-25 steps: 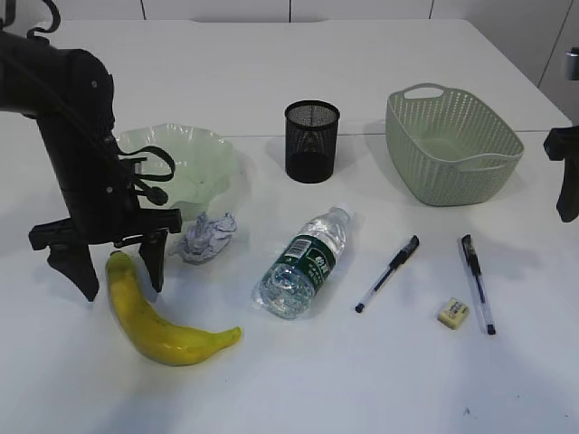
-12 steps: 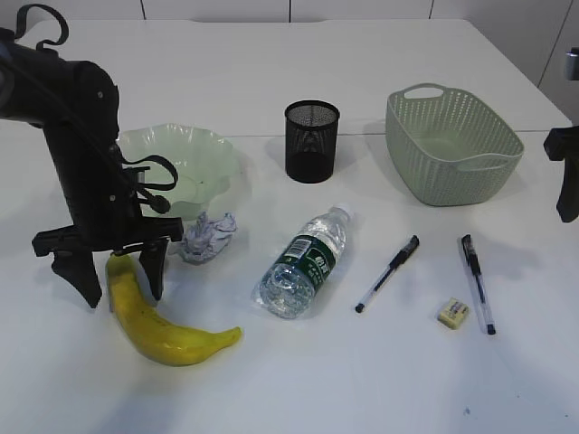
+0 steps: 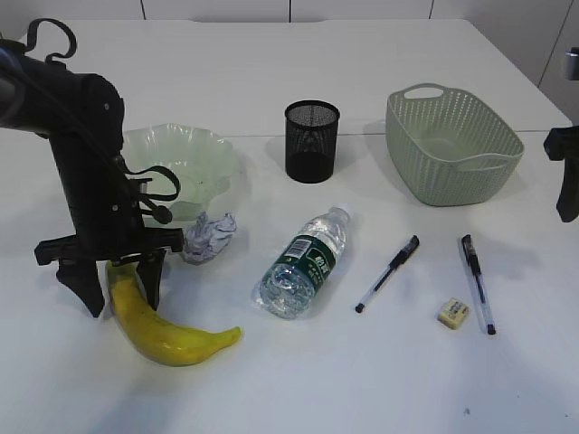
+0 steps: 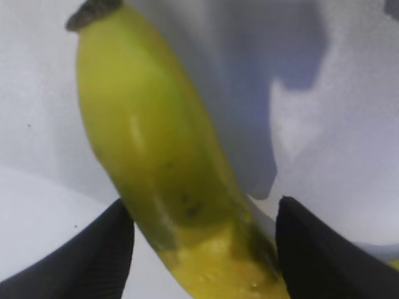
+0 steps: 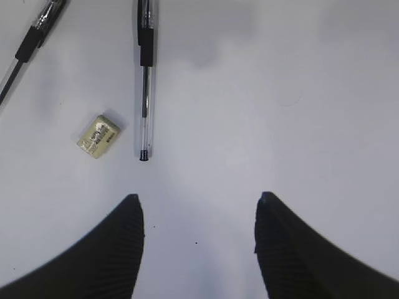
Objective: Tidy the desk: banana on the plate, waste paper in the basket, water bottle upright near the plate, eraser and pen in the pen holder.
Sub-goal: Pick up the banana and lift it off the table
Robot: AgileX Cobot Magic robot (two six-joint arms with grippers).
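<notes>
A white table (image 3: pixel 380 81) holds a desk-tidying scene with nothing yet put away, judging by how things lie. The landmark is a pale green scalloped plate (image 3: pixel 194 155), bare of food, at the rear left. Just in front of the plate a yellow banana (image 3: pixel 158 321) lies on the table, its blunt end nearest the plate. The left end effector (image 3: pixel 120 287) stands over that blunt end with its two black fingers spread, one on each side of the fruit; the left wrist view shows gaps between fingers and peel, so it is straddling the banana, not yet pinching it. Crumpled waste paper (image 3: pixel 208 237) sits just beside the plate's front edge. Further right of the plate a clear water bottle (image 3: pixel 302 264) with a green label lies on its side. A black mesh pen holder (image 3: pixel 312 140) stands right of the plate, apparently empty, and a green woven basket (image 3: pixel 452 145) stands well beyond it, also apparently empty. Far right of the plate lie two black pens (image 3: pixel 387 273) and (image 3: pixel 478 282) and a small eraser (image 3: pixel 452 313). The right end effector (image 5: pixel 198 240) hangs near that eraser, fingers spread and holding nothing. All five placements appear to remain.
</notes>
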